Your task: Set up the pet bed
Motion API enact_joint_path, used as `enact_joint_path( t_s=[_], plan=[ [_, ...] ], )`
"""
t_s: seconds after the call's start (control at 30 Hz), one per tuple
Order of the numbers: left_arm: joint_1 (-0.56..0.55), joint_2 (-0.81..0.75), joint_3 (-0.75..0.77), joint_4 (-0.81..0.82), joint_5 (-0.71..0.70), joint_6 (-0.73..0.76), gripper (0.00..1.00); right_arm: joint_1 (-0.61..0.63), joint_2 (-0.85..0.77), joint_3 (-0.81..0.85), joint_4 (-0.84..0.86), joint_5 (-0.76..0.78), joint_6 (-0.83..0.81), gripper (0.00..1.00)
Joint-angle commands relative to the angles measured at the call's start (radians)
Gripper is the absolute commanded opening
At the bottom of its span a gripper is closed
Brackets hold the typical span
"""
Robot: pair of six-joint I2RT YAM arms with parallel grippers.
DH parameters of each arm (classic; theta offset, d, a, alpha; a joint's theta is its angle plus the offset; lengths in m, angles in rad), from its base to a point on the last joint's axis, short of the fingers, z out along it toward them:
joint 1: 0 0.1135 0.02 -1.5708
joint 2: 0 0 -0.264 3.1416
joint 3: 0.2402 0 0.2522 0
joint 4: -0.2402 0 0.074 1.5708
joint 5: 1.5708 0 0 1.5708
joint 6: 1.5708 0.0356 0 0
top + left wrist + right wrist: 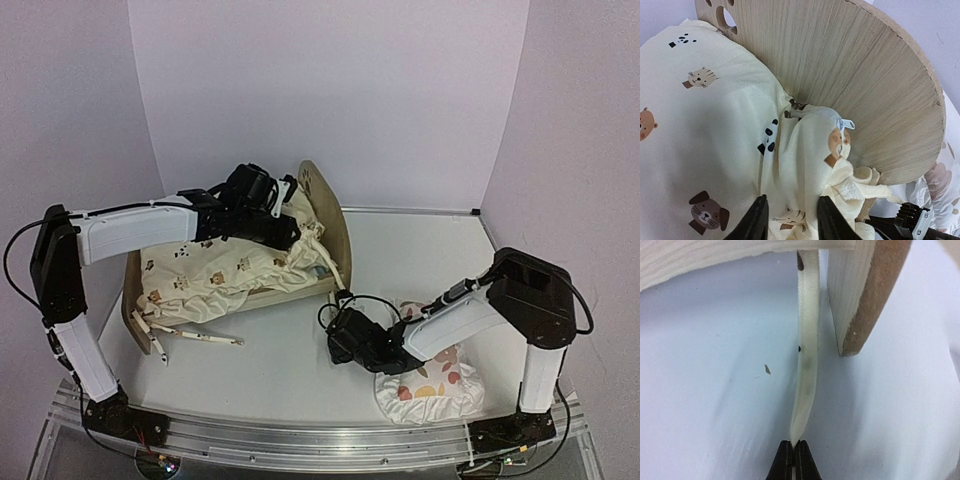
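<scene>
Right gripper sits at the bottom edge, black fingertips pinched tight together on the end of a cream tie. The tie runs straight up and slips under the pet bed, just beside the cut end of its pale wooden board. White table below, with one small dark speck left of the tie.

One pet bed, one cushion, one pillow.
</scene>
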Motion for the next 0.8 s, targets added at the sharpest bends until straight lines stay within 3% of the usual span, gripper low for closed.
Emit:
enact_joint_path(
  t_s=[0.0, 0.13, 0.23, 0.33, 0.47, 0.77],
  plan=[
    [0.006, -0.094, -0.050, 0.027, 0.049, -0.032, 0.50, 0.001, -0.071, -0.030, -0.111, -0.106, -0.013, 0.00],
    [0.000, -0.175, -0.126, 0.039, 0.052, -0.068, 0.72, 0.001, -0.123, -0.045, -0.161, -0.150, -0.029, 0.00],
    [-0.021, -0.235, -0.185, 0.032, 0.040, -0.093, 0.79, 0.002, -0.174, -0.066, -0.195, -0.160, -0.040, 0.00],
    [-0.065, -0.304, -0.261, 0.043, 0.015, -0.138, 0.79, 0.001, -0.230, -0.074, -0.243, -0.177, -0.056, 0.00],
    [-0.151, -0.373, -0.389, 0.138, -0.001, -0.196, 0.71, 0.002, -0.306, -0.099, -0.263, -0.224, -0.068, 0.00],
    [-0.203, -0.369, -0.597, 0.443, 0.158, -0.316, 0.61, 0.001, -0.435, -0.101, -0.393, -0.376, -0.116, 0.00]
  ],
)
